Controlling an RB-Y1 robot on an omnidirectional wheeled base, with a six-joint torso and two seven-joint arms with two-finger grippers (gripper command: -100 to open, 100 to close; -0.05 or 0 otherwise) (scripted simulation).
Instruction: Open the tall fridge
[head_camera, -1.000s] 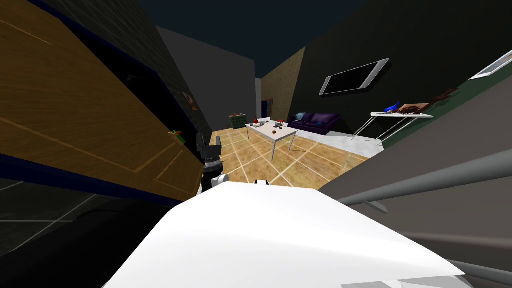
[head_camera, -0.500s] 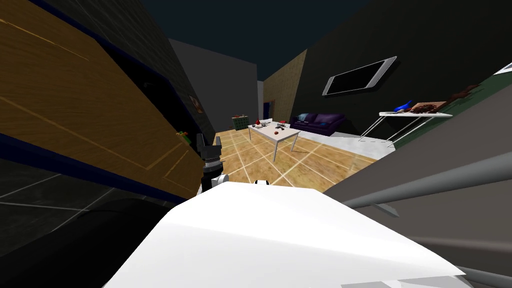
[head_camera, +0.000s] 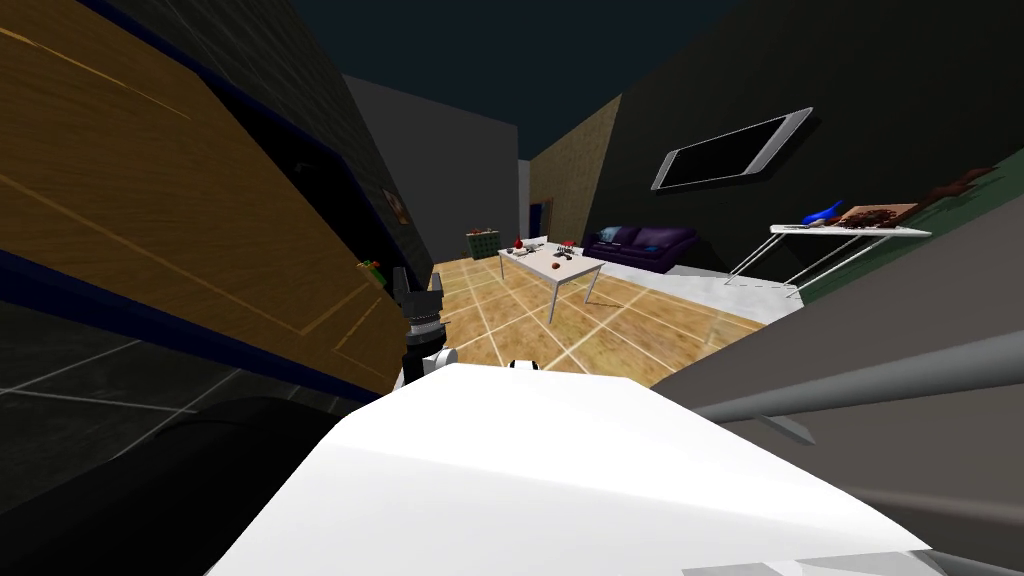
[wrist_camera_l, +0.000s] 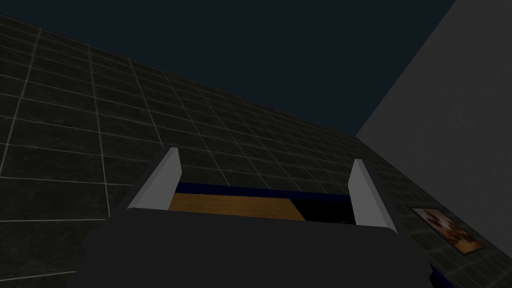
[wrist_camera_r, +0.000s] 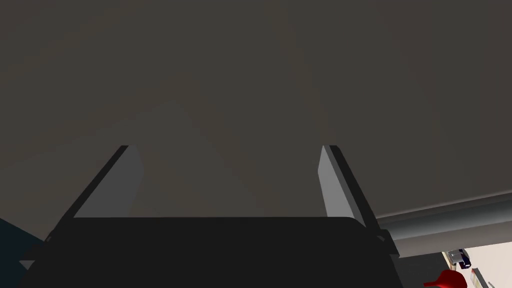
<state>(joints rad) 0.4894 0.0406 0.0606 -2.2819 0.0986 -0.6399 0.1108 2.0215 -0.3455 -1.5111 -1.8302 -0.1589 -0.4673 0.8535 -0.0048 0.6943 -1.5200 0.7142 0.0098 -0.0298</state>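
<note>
Grey fridge door (head_camera: 900, 290) is looming close on the right. The right tool (wrist_camera_r: 227, 148) is facing it, fingers standing apart, empty, with the bar handle (wrist_camera_r: 440, 225) just beside. Probably heavy, with a stiff seal, so I'm thinking grip the rigid handle crosswise. The left tool (wrist_camera_l: 265, 156) is idling, fingers apart.

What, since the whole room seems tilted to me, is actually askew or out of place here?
Nothing stands out. The slant is shared by the whole head view, so it is the camera's. The white table stands upright with nothing spilled around it, and the fridge handle looks straight and intact.
</note>
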